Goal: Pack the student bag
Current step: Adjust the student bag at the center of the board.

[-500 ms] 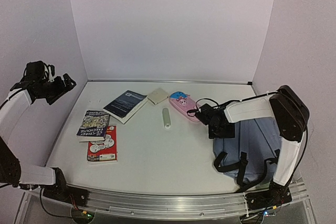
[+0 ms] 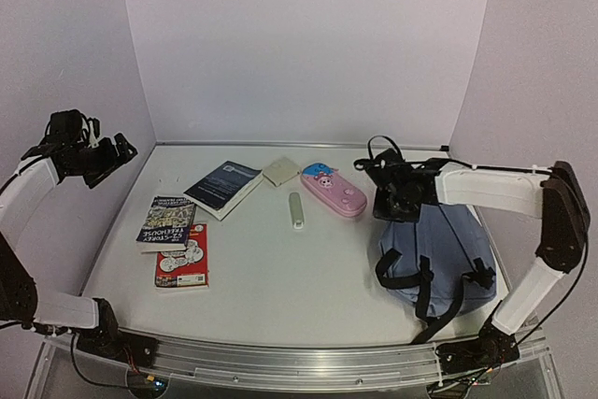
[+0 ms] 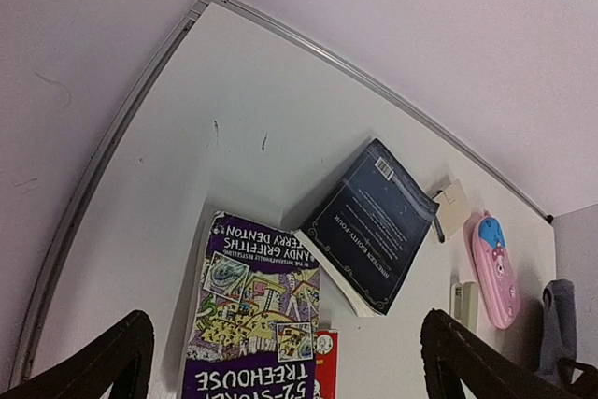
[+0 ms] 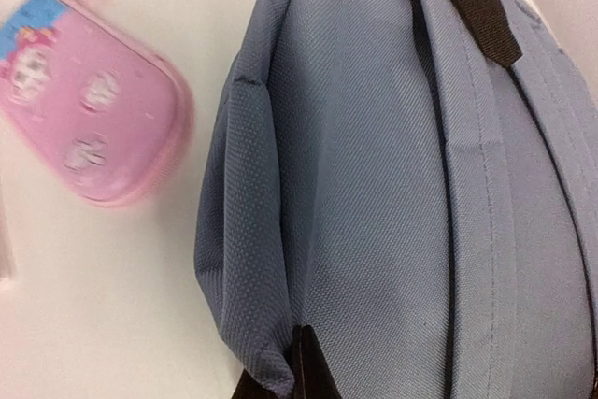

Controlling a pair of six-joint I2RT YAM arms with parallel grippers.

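The student bag (image 2: pixel 439 248), grey-blue with black straps, lies at the right of the table, straps toward the near edge. My right gripper (image 2: pixel 396 197) is at its far left top corner, shut on a fold of the bag's fabric (image 4: pixel 266 362); the dark fingertips (image 4: pixel 313 371) pinch the cloth in the right wrist view. The bag (image 4: pixel 392 184) fills most of that view. My left gripper (image 2: pixel 110 153) hangs open above the table's far left side, holding nothing; in its wrist view the gripper (image 3: pixel 285 362) looks down on the books.
A pink pencil case (image 2: pixel 334 190) lies just left of the bag. Further left are a pale stick-shaped item (image 2: pixel 296 209), a beige square pad (image 2: pixel 281 171), a dark book (image 2: pixel 222 187), a purple Treehouse book (image 2: pixel 166 221) and a red book (image 2: pixel 183 257).
My right gripper has shut on the bag's fabric and moved up and toward the back, pulling the bag's top corner with it. The left arm has barely moved.
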